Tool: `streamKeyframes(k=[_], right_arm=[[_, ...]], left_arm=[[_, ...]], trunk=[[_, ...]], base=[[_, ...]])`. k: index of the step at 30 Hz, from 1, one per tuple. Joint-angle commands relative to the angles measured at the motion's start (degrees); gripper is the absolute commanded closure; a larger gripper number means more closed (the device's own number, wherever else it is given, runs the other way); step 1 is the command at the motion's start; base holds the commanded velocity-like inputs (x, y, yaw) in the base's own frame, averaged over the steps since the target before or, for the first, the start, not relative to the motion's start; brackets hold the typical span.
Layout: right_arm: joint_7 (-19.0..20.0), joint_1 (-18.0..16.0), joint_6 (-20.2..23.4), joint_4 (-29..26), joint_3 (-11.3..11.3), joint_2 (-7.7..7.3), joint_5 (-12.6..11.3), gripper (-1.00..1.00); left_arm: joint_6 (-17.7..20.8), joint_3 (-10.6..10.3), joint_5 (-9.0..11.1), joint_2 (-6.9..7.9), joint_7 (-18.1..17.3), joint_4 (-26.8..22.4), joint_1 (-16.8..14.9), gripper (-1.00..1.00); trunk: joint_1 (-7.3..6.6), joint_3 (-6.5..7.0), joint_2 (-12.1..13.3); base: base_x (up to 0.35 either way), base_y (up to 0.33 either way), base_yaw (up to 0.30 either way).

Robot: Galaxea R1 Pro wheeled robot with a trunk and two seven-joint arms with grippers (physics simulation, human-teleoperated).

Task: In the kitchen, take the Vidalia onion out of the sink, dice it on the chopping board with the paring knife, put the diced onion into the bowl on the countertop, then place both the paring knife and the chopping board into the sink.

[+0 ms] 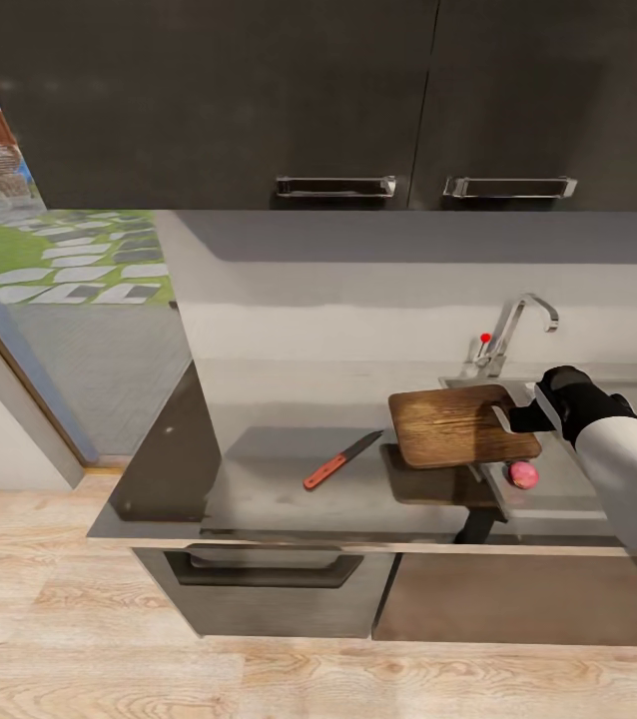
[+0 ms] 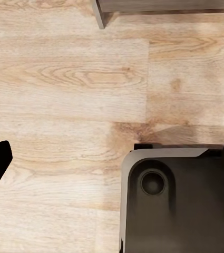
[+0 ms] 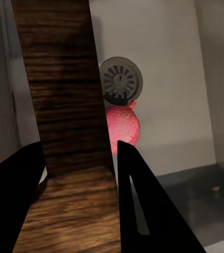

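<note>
My right gripper (image 1: 518, 414) is shut on the edge of the dark wooden chopping board (image 1: 450, 424), which hangs level above the countertop (image 1: 259, 479) at the sink's near-left side and casts a shadow below. In the right wrist view the board (image 3: 64, 95) runs between the two black fingers (image 3: 138, 200). Under it the pink Vidalia onion (image 3: 125, 126) lies by the round drain (image 3: 121, 80) in the sink (image 3: 169, 79). From the head, the onion (image 1: 523, 474) shows in the sink (image 1: 558, 494). The red-handled paring knife (image 1: 343, 459) lies on the countertop left of the board. The bowl is out of view. My left gripper (image 2: 112, 158) is open over the floor.
A chrome tap (image 1: 518, 330) with a red dot stands behind the sink. Dark wall cabinets (image 1: 358, 100) hang above. The countertop ends at its left edge by a glass door (image 1: 59, 300). Wooden floor (image 2: 64, 79) and the robot's dark base (image 2: 180, 205) lie under the left arm.
</note>
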Motion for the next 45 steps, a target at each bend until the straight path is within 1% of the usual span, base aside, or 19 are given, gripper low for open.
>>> streamKeyframes(k=[1, 6, 11, 12, 14, 17, 20, 25, 36, 45], right_arm=[[0.44, -0.03, 0.22, -0.08, -0.34, 0.02, 0.59, 1.00], [-0.17, -0.03, 0.22, -0.08, -0.34, 0.02, 0.59, 1.00], [-1.91, -0.03, 0.22, -0.05, -0.29, 0.07, 0.59, 1.00], [-3.08, -0.03, 0.20, -0.01, -0.26, 0.14, 0.59, 1.00], [-3.84, -0.03, -0.02, 0.03, -0.26, 0.22, 0.59, 1.00], [-5.05, -0.03, -1.38, 0.76, -0.26, 0.31, 0.59, 1.00], [-6.08, -0.03, -3.37, 2.99, -0.26, 0.41, 0.56, 1.00], [-6.54, -0.03, -4.75, 4.20, -0.30, 0.42, 0.56, 1.00], [-6.60, -0.03, -4.88, 4.31, -0.37, 0.31, 0.59, 1.00], [-6.64, -0.03, -4.88, 4.31, -0.43, 0.11, 0.59, 1.00]], left_arm=[[-0.06, 0.01, -0.09, 0.00, 0.15, -0.10, 0.02, -1.00], [-0.06, 0.01, -0.09, 0.00, 0.15, -0.10, 0.02, -1.00], [-0.06, 0.01, -0.09, 0.00, 0.15, -0.10, 0.02, -1.00], [-0.06, 0.01, -0.09, 0.00, 0.15, -0.10, 0.02, -1.00], [-0.06, 0.01, -0.09, 0.00, 0.15, -0.10, 0.02, -1.00], [-0.06, 0.01, -0.09, 0.00, 0.15, -0.10, 0.02, -1.00], [-0.06, 0.01, -0.09, 0.00, 0.15, -0.10, 0.02, -1.00], [-0.06, 0.01, -0.09, 0.00, 0.15, -0.10, 0.02, -1.00], [-0.07, 0.01, -0.09, 0.00, 0.15, -0.12, 0.02, -1.00], [-0.06, 0.01, -0.09, 0.00, 0.15, -0.11, 0.02, -1.00]], trunk=[[0.03, -0.10, -0.10], [0.03, -0.10, -0.10], [0.03, -0.10, -0.10], [0.03, -0.10, -0.10], [0.03, -0.10, -0.10], [0.03, -0.10, -0.10], [0.03, -0.10, -0.10], [0.03, -0.10, -0.10], [0.03, -0.10, -0.10], [0.03, -0.10, -0.10]], base=[[0.000, 0.000, 0.000], [0.000, 0.000, 0.000], [0.000, 0.000, 0.000], [0.000, 0.000, 0.000], [0.000, 0.000, 0.000], [0.000, 0.000, 0.000], [0.000, 0.000, 0.000], [0.000, 0.001, 0.000], [0.000, 0.139, 0.000], [0.000, 0.028, 0.000]])
